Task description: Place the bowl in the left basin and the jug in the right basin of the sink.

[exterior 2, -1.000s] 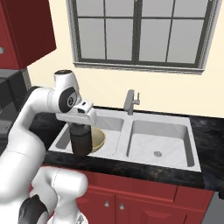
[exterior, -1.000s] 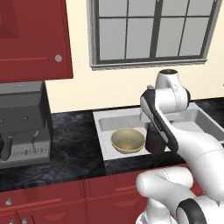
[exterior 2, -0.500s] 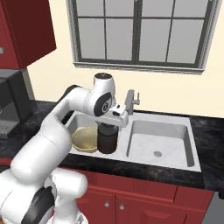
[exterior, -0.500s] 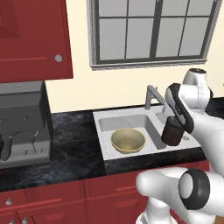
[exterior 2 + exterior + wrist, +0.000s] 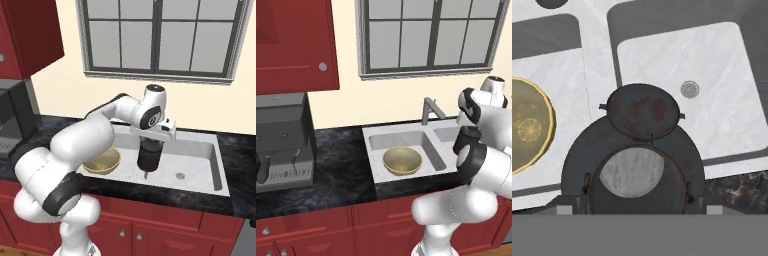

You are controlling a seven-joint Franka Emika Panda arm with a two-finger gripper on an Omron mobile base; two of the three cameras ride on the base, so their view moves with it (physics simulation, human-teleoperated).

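Hanging mid-frame over the right basin (image 5: 195,165), the jug (image 5: 149,155) is clamped in the end effector (image 5: 150,145) just under its lid, looks rigid and slick, while the bowl (image 5: 401,160) sits in the left basin (image 5: 376,145).

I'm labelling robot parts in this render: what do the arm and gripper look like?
The arm is glossy white, built of thick rounded segments with dark grey to black bands at the joints. A round dark disc marks the wrist joint. The gripper has a boxy white hand body. No cables or lettering are visible.
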